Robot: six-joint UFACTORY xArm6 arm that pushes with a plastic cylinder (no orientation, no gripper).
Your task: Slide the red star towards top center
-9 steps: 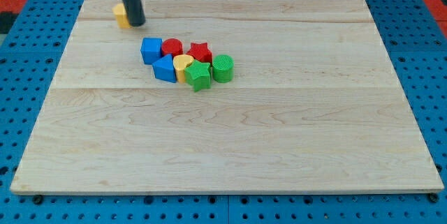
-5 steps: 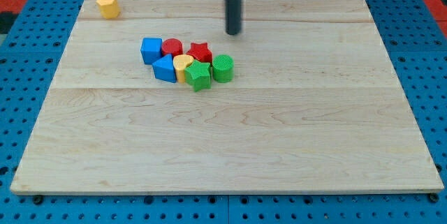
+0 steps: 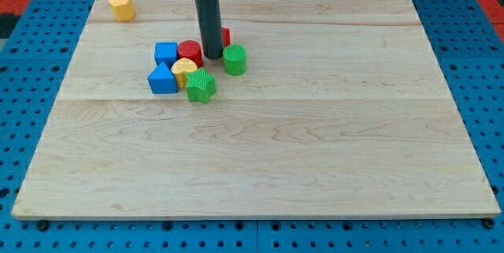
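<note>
My tip (image 3: 213, 56), the lower end of the straight dark rod, has no jaws to part or close. It stands on the pale wooden board (image 3: 315, 150) in the middle of the block cluster. The red star block (image 3: 226, 37) is mostly hidden behind the rod, showing only as a red sliver just above and to the view's right of my tip. Around my tip: the red cylinder block (image 3: 189, 50) to the view's left, the green cylinder block (image 3: 235, 59) to the view's right, the yellow heart-like block (image 3: 183, 69) and green star block (image 3: 200, 86) below-left. The two blue blocks, an upper one (image 3: 165, 52) and a lower one (image 3: 162, 80), lie farther left. A yellow hexagonal block (image 3: 120, 5) sits well apart, up-left.
</note>
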